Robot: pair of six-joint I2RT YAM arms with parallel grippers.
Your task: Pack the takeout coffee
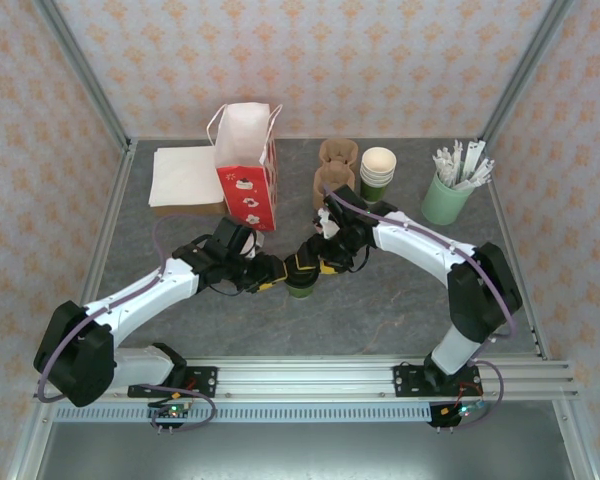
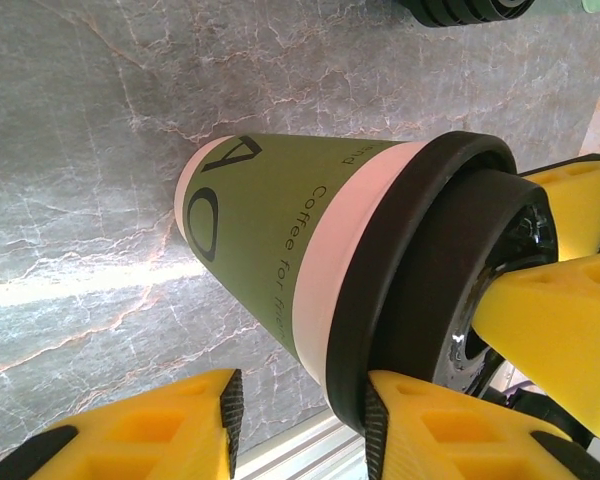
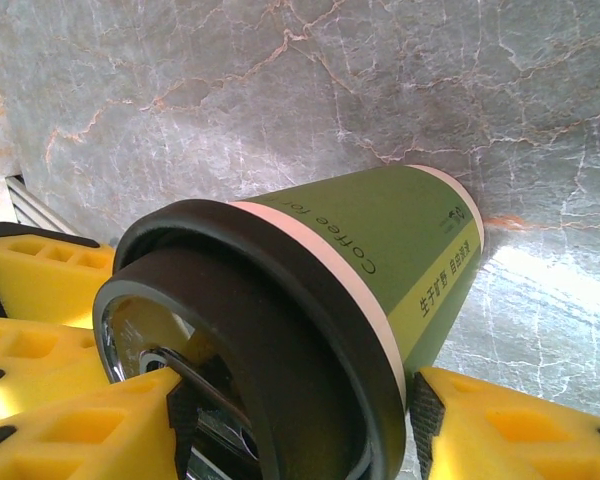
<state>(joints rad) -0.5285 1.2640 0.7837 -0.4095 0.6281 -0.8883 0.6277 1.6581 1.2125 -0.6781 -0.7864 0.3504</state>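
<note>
The takeout coffee is a dark green paper cup with a black lid, standing on the grey marble table at its middle. My right gripper comes from the upper right and is open across the lid, one pad against the rim. My left gripper reaches in from the left and straddles the cup's top. Its right pad touches the lid rim, while its left pad stands off the cup wall, so it is open. In the top view the two grippers, left and right, meet over the cup.
Behind the cup stands a red and white paper bag with its mouth open, and a stack of napkins to its left. A brown cup carrier, stacked lidless cups and a pale green stick holder line the back right.
</note>
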